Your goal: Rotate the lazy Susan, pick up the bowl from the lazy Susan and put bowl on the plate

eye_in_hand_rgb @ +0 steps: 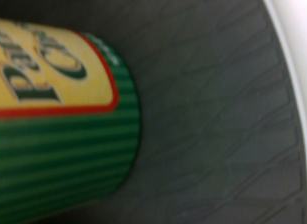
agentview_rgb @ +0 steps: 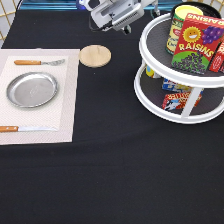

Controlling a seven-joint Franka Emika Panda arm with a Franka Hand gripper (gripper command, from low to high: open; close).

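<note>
The white two-tier lazy Susan [agentview_rgb: 150,31] stands at the exterior view's right. Its upper tier carries a green and yellow can [agentview_rgb: 179,27] and a red raisins box [agentview_rgb: 200,42]. A black curved edge [agentview_rgb: 210,5] behind them may be the bowl; most of it is hidden. The silver plate [agentview_rgb: 31,90] lies bare on a pale placemat at the left. My gripper [agentview_rgb: 125,22] hangs at the top centre, just left of the upper tier, holding nothing that shows. The wrist view shows the can [eye_in_hand_rgb: 52,125] close up on the dark grey shelf [eye_in_hand_rgb: 210,125].
A fork [agentview_rgb: 40,62] and a knife [agentview_rgb: 25,128] flank the plate on the placemat [agentview_rgb: 65,115]. A small wooden disc [agentview_rgb: 95,55] lies between the mat and the turntable. Boxes [agentview_rgb: 175,97] sit on the lower tier. Black cloth covers the table.
</note>
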